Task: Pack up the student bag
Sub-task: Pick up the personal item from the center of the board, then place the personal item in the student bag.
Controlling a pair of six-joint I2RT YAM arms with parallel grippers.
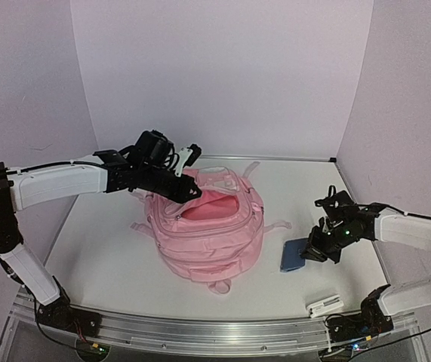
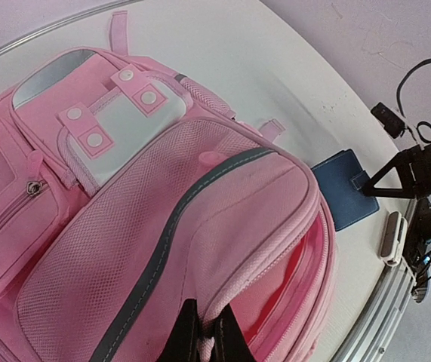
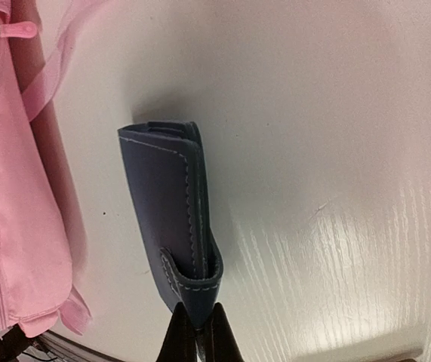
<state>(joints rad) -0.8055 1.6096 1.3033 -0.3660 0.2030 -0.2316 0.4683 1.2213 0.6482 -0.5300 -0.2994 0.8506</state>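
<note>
While agape, soft pink student bag (image 1: pixel 207 241).

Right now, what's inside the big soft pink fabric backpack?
In the pink backpack, the opening held by the left gripper shows only magenta lining, no packed item. Deeper inside is covered by fabric. The blue stitched wallet, pinched by the right gripper, is outside.

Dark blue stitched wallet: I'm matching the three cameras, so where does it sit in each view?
Top external: the dark blue stitched wallet is right of centre, between the pink fabric backpack and the right gripper pinching it.
Left wrist: wallet at the right edge, mid-height, beyond the backpack.
Right wrist: wallet at centre, running down to the gripper's tips.
Shared landmark: the backpack, at the left edge in the right wrist view.
</note>
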